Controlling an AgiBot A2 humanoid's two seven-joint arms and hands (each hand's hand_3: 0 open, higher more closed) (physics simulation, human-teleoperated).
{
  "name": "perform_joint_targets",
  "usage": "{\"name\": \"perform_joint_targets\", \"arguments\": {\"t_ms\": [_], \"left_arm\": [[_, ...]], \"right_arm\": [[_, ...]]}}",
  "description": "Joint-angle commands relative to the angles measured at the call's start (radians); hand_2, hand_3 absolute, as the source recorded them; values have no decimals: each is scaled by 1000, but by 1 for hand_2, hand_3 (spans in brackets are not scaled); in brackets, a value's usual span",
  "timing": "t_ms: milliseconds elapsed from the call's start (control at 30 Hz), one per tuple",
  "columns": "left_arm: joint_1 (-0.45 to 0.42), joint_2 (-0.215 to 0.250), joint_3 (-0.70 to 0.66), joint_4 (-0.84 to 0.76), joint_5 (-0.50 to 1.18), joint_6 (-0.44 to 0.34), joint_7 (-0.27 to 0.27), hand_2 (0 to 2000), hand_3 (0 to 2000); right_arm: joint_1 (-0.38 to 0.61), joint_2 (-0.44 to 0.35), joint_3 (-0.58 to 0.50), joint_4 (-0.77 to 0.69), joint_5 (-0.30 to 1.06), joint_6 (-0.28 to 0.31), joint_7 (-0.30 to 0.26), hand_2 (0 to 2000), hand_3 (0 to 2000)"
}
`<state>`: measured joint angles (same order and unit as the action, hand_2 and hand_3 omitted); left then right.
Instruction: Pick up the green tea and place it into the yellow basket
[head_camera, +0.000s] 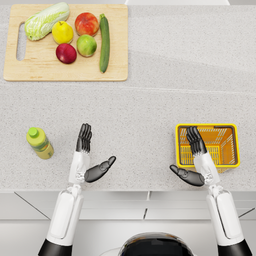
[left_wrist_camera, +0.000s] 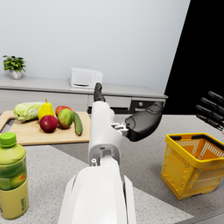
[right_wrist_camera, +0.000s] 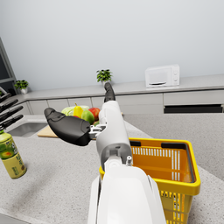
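The green tea bottle (head_camera: 40, 143), yellow-green with a green cap, stands upright on the grey counter at the left; it also shows in the left wrist view (left_wrist_camera: 12, 176) and the right wrist view (right_wrist_camera: 11, 158). My left hand (head_camera: 89, 156) hovers open just right of the bottle, fingers straight, thumb out, apart from it. The yellow basket (head_camera: 233, 145) sits at the right, empty, seen too in the wrist views (left_wrist_camera: 173, 165) (right_wrist_camera: 191, 174). My right hand (head_camera: 195, 159) is open over the basket's near left corner, holding nothing.
A wooden cutting board (head_camera: 117, 60) at the back left carries a cabbage (head_camera: 46, 20), a pear (head_camera: 62, 32), apples, a mango and a cucumber (head_camera: 104, 42). The counter's front edge (head_camera: 145, 190) runs just behind my wrists.
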<state>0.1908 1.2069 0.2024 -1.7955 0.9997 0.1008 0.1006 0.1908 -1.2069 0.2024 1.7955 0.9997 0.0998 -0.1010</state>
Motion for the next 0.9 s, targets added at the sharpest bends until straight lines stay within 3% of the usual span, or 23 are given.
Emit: {"name": "perform_joint_targets", "arguments": {"t_ms": [33,400,500,600,800,900], "left_arm": [[0,0,0,0,0,0,0,0,0],[2,1,30,16,0,0,0,0,0],[66,38,-64,-14,0,-64,-64,0,0],[85,46,-148,-8,0,-87,-87,0,0],[84,46,-374,-22,266,-99,-99,0,0],[75,51,-499,36,338,-100,-100,0,0]], "right_arm": [[0,0,0,0,0,0,0,0,0],[2,-1,30,-16,0,0,0,0,0],[50,-34,-38,36,0,-63,64,0,0],[82,-46,-132,37,0,-86,87,0,0],[72,-51,-310,56,266,-98,99,0,0],[33,-59,-332,23,338,-99,100,0,0]]}}
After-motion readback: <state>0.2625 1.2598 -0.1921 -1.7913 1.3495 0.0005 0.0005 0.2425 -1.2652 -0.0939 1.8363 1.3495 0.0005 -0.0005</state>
